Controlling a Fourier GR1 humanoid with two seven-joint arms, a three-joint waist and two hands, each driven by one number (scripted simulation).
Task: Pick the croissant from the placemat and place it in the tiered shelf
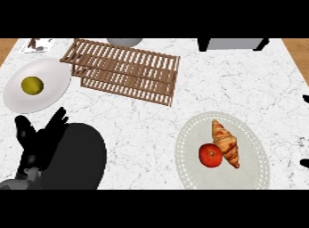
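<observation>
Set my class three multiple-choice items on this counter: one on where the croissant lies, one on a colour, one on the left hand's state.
1. The croissant lies: A on the placemat; B in the tiered shelf; C on the white plate.
2. The tomato beside it is: A green; B red; C blue.
3. The left hand is: A shut on the croissant; B open; C out of view.
Answers: 1 A, it rests on the placemat; 2 B, its skin is red; 3 B, its fingers are straight, holding nothing.

one croissant (225, 141), one tomato (210, 155) (one shelf (124, 71))
</observation>
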